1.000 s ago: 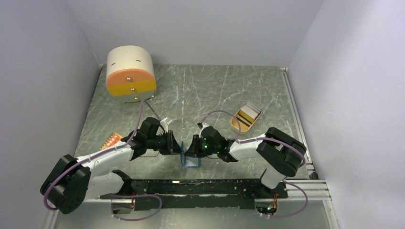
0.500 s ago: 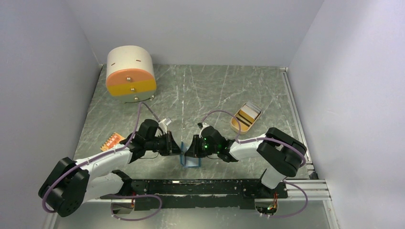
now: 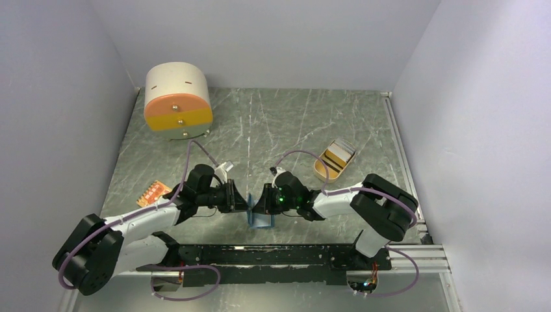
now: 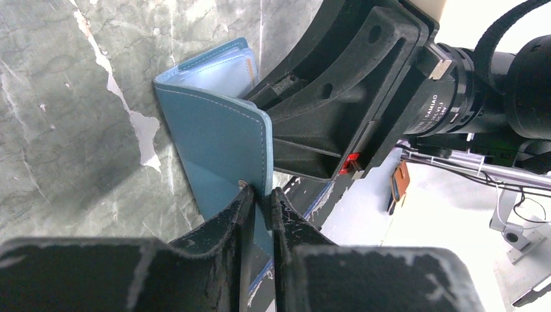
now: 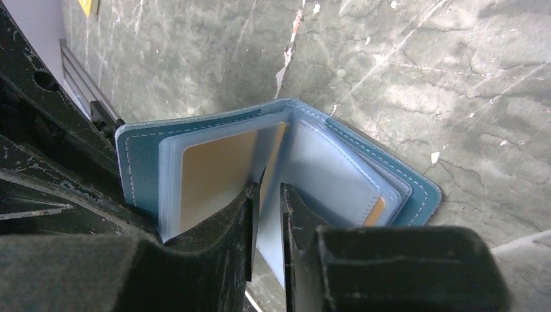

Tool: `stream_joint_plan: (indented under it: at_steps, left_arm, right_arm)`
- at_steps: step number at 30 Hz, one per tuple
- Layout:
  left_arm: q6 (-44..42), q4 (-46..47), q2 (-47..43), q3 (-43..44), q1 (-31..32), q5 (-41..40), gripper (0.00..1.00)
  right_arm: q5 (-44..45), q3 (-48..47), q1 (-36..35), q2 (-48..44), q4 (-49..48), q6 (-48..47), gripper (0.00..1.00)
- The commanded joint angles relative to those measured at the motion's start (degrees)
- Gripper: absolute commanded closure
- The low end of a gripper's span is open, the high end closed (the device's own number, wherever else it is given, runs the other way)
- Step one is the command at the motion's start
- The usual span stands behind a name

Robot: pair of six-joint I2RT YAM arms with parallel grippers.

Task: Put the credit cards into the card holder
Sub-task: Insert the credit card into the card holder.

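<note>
Overhead view, wrist views sharing card holder (image 4: 214,143)

Teal-blue card holder (image 4: 214,143) on a grey-green marbled table (image 3: 273,123).
Pale stitching runs along the edge of its cover. Inside are frosted light-blue sleeves, and an orange-yellow card (image 5: 214,175) shows through one. White scratches vein the table. The round drawer box (image 3: 177,97) is cream with orange and yellow fronts, the tray (image 3: 320,174) is tan, and the loose card (image 3: 153,192) is orange with pale markings.

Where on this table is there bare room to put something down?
The bare stretch between the round drawer box and the tan tray, toward the back. Crowded: the near centre, where the left gripper and right gripper pinch the blue card holder.
</note>
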State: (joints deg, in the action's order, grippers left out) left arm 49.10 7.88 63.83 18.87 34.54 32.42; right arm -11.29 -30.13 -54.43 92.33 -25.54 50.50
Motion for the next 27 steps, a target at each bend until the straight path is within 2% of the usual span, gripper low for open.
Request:
stream_joint_plan:
  at_steps: [1,5,18,27]
  left_arm:
    - [0.4,3.4,-2.2,-0.9,0.0,2.5,0.83]
    - [0.1,2.3,-2.6,-1.0,0.0,1.2,0.91]
    - [-1.5,-4.7,-0.4,0.8,0.0,-4.2,0.91]
    - [-3.0,-14.9,-1.1,5.5,0.1,-9.8,0.80]
  right_arm:
    - [2.0,1.7,0.5,0.1,2.6,-1.4,0.76]
    - [1.9,1.6,0.5,0.0,2.6,-1.4,0.76]
    - [2.2,1.2,0.6,-0.4,3.0,-1.3,0.76]
    - [2.3,0.5,0.6,-0.5,3.7,-1.7,0.75]
